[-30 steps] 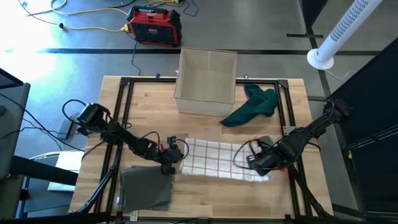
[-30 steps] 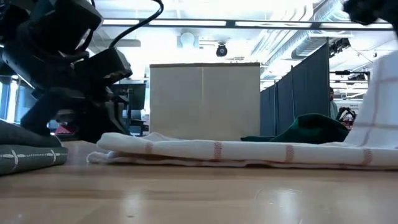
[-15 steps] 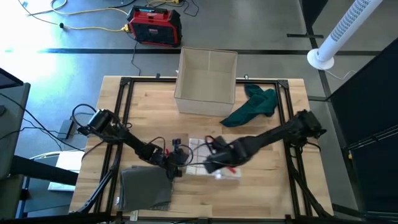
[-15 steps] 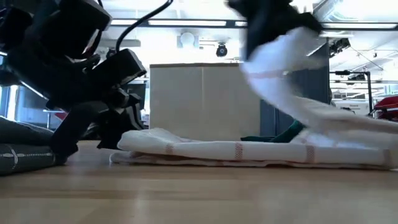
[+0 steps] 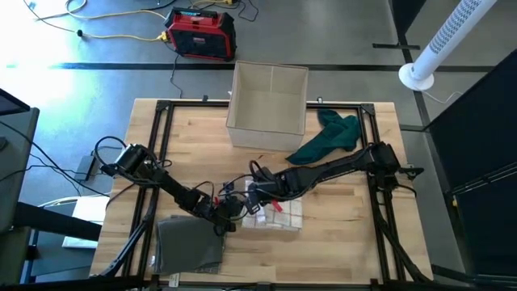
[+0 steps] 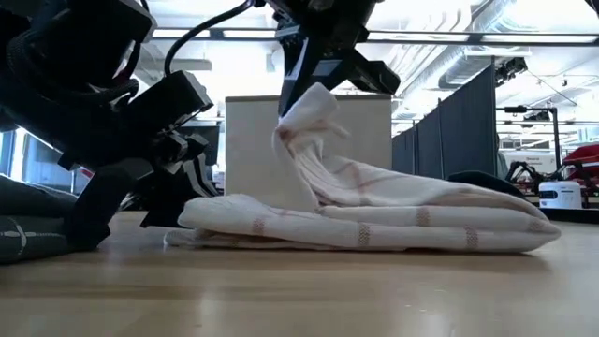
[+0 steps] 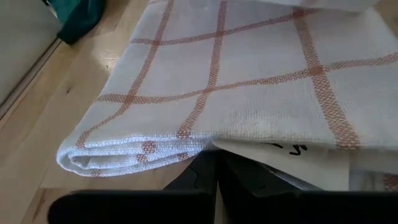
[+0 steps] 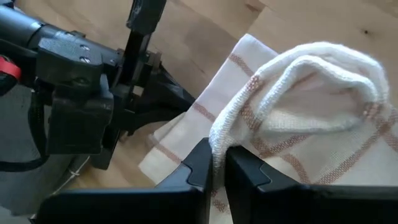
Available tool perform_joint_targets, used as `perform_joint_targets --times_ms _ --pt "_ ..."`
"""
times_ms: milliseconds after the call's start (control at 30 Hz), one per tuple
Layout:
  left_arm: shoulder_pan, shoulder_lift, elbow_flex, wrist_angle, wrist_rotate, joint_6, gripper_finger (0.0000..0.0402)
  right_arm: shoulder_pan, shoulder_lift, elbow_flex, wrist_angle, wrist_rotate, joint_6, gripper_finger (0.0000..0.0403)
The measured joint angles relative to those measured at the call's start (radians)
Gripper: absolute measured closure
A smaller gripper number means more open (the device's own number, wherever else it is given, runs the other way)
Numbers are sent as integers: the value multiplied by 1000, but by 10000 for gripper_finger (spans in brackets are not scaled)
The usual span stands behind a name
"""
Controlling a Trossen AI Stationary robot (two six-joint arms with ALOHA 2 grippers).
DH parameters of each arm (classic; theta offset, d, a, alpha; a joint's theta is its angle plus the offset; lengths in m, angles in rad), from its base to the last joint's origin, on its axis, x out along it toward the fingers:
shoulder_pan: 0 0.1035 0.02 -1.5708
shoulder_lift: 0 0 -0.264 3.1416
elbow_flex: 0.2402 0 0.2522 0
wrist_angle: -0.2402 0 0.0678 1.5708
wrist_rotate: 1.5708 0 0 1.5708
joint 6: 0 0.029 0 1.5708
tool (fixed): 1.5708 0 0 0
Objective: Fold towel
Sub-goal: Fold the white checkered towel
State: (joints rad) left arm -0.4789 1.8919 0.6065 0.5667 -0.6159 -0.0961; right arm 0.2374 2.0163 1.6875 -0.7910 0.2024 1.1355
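A white towel with orange checks lies on the wooden table, its right half drawn up and over toward its left end. My right gripper reaches across from the table's right and is shut on the raised end. My left gripper sits low at the towel's left end, shut, with the towel's folded edge lying just past its fingers. My left gripper meets the towel's left end at table height, level from the table's left; the cloth lies over the fingertips and hides the place of contact. That end rests on the table. My right gripper pinches a bunched edge of the towel between its two fingers, coming from above. The held end is lifted above the towel's left part, and the cloth slopes down slack from it to the layers on the table.
An open cardboard box stands at the table's far side, with a dark green cloth beside it on the right. A folded grey cloth lies at the near left. Black frame rails edge the table.
My right gripper has swung from the table's right side toward the left, carrying the towel's right end up and over. The towel is now folded over toward its left end, which has stayed on the table by my left gripper.
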Motion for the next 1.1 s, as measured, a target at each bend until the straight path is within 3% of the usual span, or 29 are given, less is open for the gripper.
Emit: perform_joint_targets --times_ms 267,467,600,800,1000,1100 --pt "0 -2 0 -5 -1 22 401 -1 -5 6 -8 -5 -43 210" --pt "-23 -59 -2 -111 -71 38 401 47 -42 69 -154 91 -56 182" --pt "-64 -193 -4 -272 -128 -9 401 129 -76 90 -289 145 4 197" --pt "-112 -363 -2 -313 -123 -8 401 259 -95 76 -461 235 167 261" --pt "-41 -317 -1 -102 98 90 401 301 -95 -72 -427 323 261 377" --pt "-4 -266 -1 -47 133 90 401 295 -98 -179 -361 326 274 394"
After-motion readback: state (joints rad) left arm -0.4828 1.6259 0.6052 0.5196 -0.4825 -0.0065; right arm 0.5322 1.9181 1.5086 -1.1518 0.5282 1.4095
